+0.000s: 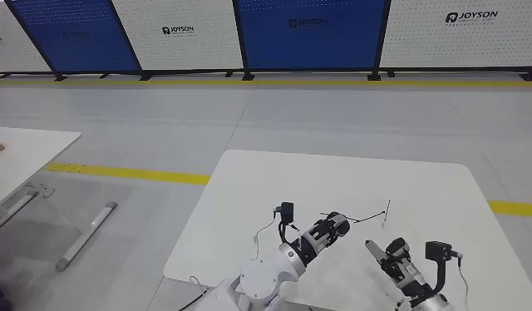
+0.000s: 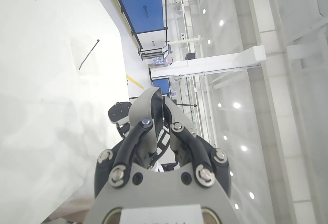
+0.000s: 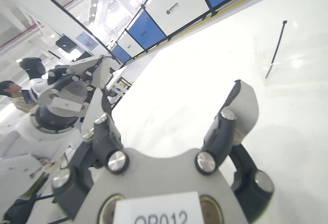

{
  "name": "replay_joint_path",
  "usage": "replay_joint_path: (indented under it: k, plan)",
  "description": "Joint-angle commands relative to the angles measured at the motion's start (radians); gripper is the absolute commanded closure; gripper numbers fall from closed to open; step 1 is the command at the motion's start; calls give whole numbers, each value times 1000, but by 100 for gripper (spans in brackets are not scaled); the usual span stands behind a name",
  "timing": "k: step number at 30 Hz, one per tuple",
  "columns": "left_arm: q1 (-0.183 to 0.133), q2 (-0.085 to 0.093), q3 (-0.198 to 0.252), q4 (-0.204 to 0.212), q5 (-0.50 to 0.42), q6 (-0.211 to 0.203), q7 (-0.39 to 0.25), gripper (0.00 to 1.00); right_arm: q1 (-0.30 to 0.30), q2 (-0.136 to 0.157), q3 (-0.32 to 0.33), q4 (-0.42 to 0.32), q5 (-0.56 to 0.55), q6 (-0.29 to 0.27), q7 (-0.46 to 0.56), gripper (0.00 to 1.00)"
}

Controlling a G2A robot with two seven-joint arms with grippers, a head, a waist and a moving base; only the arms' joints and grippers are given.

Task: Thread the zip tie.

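Overhead, the left gripper (image 1: 337,222) pinches a thin zip tie (image 1: 359,219) whose far end reaches almost to the loose zip tie (image 1: 386,214) lying on the white table (image 1: 274,186). The right gripper (image 1: 378,246) sits near that loose zip tie. In the left wrist view, the left gripper (image 2: 162,102) is clamped flat on its zip tie (image 2: 162,110), well apart from the loose zip tie (image 2: 88,55). In the right wrist view, the right gripper (image 3: 170,89) is spread wide with nothing in it, near the loose zip tie (image 3: 276,48).

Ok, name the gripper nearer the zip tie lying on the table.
Right. The right gripper is just short of the loose zip tie; the left gripper, holding a second zip tie, is farther aside.
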Motion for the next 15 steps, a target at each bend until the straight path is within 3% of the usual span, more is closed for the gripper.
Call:
replay_joint_path:
  k: [1,9,15]
  plan:
    - [0,0,0,0,0,0,0,100,0,0,0,0,2,0,1,0]
    - [0,0,3,1,1,-2,1,100,8,-1,-7,7,-15,1,-12,0]
    - [3,-2,20,-5,5,-6,3,100,12,-2,-37,19,-145,15,-95,0]
